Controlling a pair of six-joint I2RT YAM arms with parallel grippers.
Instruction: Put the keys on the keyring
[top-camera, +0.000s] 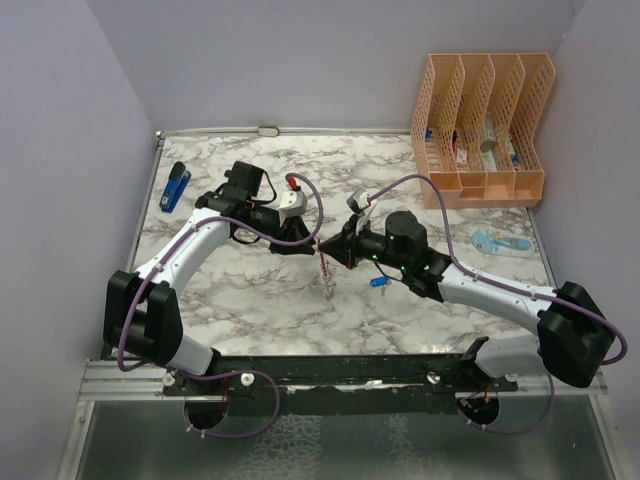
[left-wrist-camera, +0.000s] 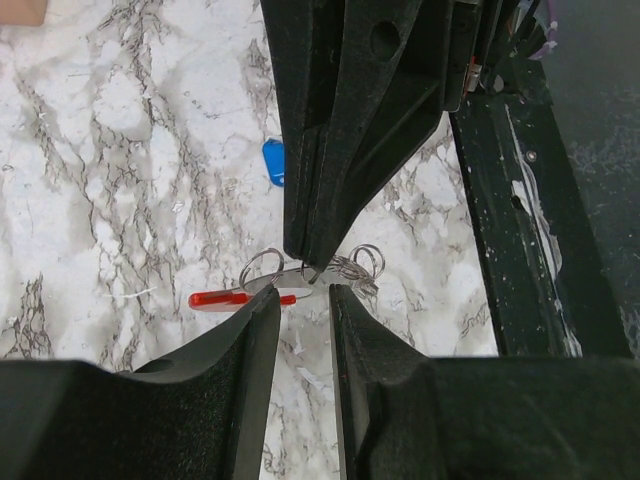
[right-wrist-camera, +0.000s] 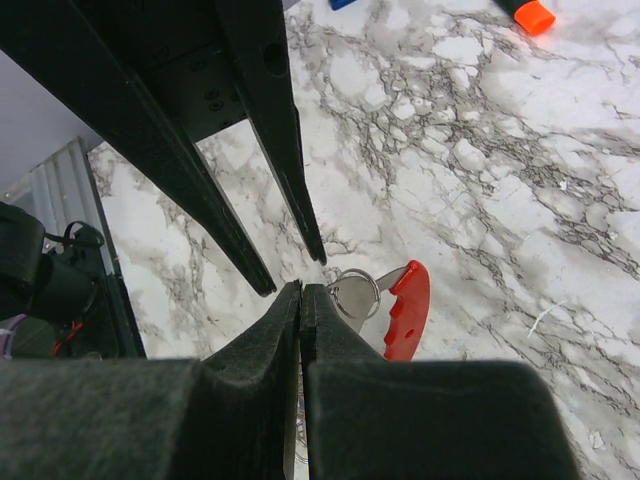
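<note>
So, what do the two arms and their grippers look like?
The left arm and right arm have white links between bulky black joints; a purple cable loops along each. The left gripper and right gripper are black with long tapered fingers.

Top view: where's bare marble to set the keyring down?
Bare: table strip along the near edge; back strip left of the organizer. Crowded: centre, where left gripper and right gripper meet at the keyring, blue key beside.
</note>
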